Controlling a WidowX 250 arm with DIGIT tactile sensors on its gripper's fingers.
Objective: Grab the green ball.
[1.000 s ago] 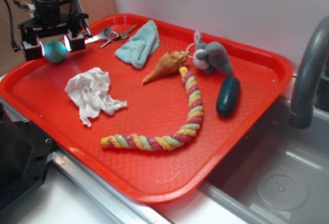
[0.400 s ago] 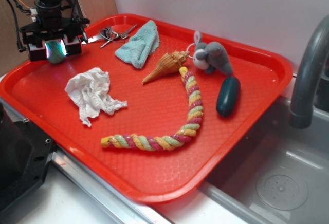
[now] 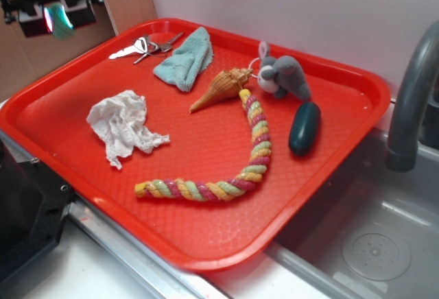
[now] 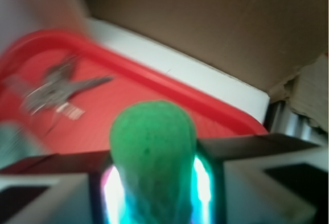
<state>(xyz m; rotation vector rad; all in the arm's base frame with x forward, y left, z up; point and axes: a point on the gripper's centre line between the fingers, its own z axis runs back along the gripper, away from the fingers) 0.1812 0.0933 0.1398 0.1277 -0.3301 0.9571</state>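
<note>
Claw pinches the green ball above and outside the tray's far left edge, clear of it. On the tray, open red floor lies between the tissue, the rope and the near rim. Keys and cloth crowd the back edge. No writing is readable; the wrist view is blurred.
</note>
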